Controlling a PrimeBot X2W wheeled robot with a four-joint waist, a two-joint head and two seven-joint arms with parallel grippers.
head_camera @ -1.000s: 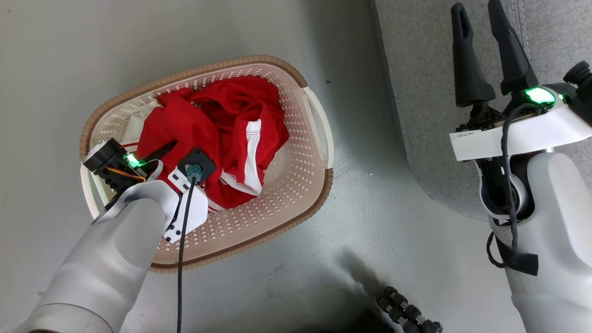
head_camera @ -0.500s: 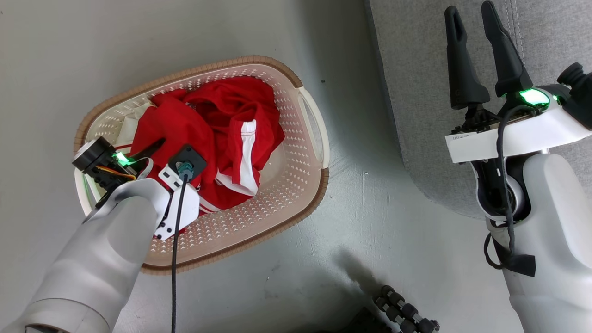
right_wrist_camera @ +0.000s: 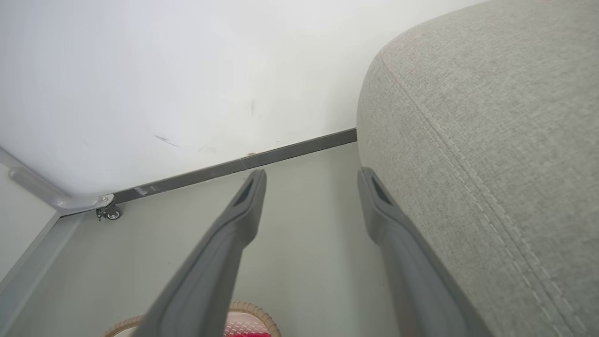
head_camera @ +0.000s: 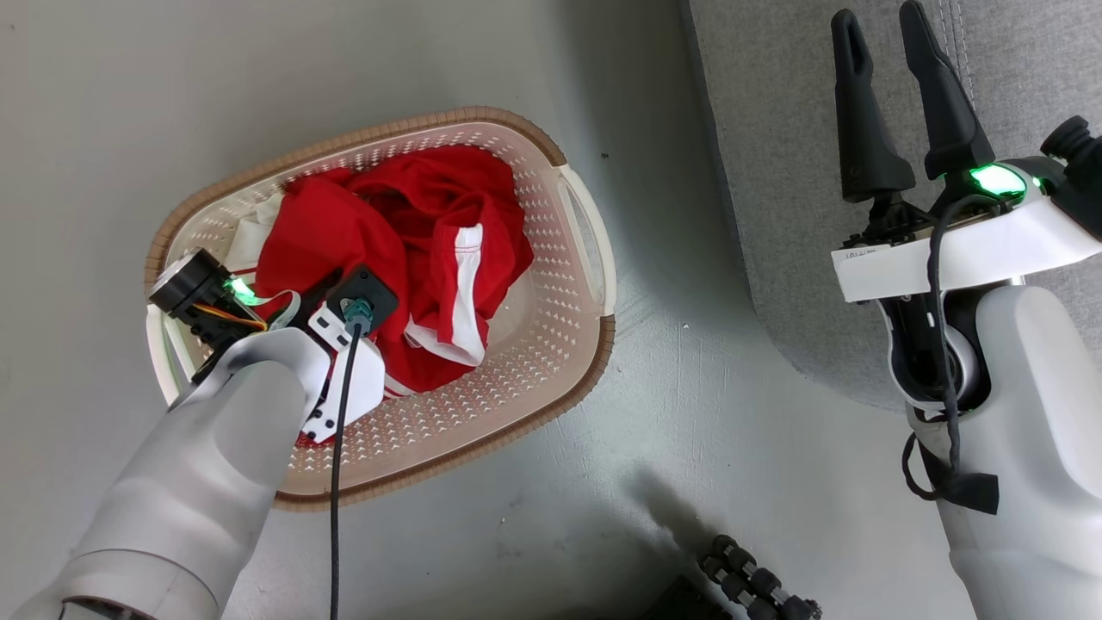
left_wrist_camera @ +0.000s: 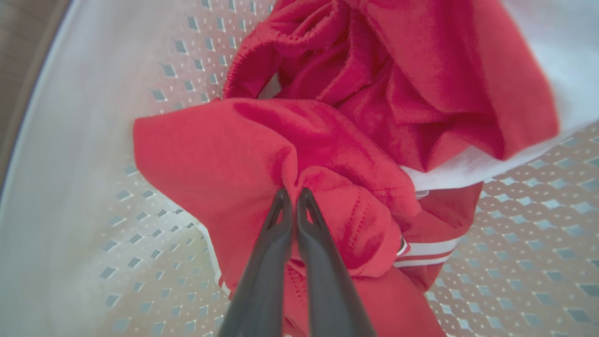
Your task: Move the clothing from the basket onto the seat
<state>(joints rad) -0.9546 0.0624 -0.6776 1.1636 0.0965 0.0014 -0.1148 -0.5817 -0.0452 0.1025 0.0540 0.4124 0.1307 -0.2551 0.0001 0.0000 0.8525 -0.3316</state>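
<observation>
Step, grasp: my left gripper (left_wrist_camera: 294, 199) pinches a clothing (left_wrist_camera: 327, 140) fold at its fingertips, inside the basket (left_wrist_camera: 140, 224); right gripper (right_wrist_camera: 312, 174) gaping, empty, seat (right_wrist_camera: 491, 140) beside its fingers; next, I judge, lift clear.

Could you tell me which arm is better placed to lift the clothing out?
Left: the left gripper is shut on the clothing in the basket; the right gripper is open, empty, by the seat.

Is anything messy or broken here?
Nothing looks broken or spilled. The clothing is just scrunched in a heap inside the basket, and the left gripper is shut on a fold of it.
</observation>
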